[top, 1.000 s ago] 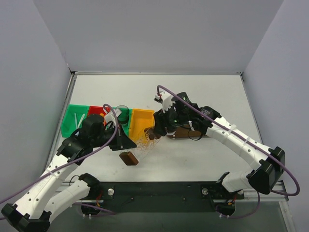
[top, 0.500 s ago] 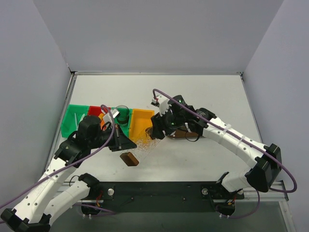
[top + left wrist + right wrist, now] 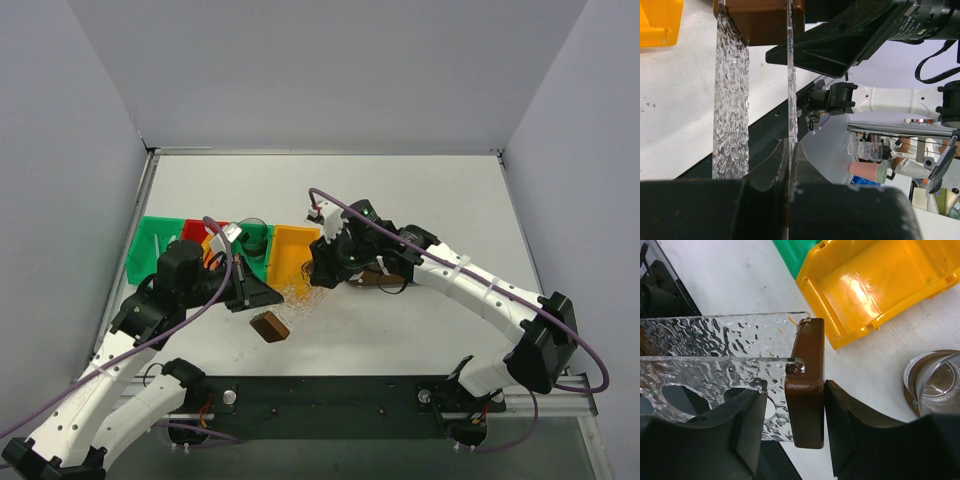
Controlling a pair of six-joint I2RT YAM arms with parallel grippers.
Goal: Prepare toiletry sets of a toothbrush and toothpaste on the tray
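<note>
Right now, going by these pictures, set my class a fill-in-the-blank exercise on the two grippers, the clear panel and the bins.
1. The left gripper is ____ on the edge of the clear rippled panel.
2. The right gripper has a finger on each side of a ____ wooden block.
3. The bin beside that block is ____.
Missing words: shut; brown; yellow.

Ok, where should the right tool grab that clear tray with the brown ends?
On the brown wooden end block, coming in endwise and squeezing across its two flat faces. It is narrow, solid-looking and flat-sided, while the clear panels are thin and probably slick.
</note>
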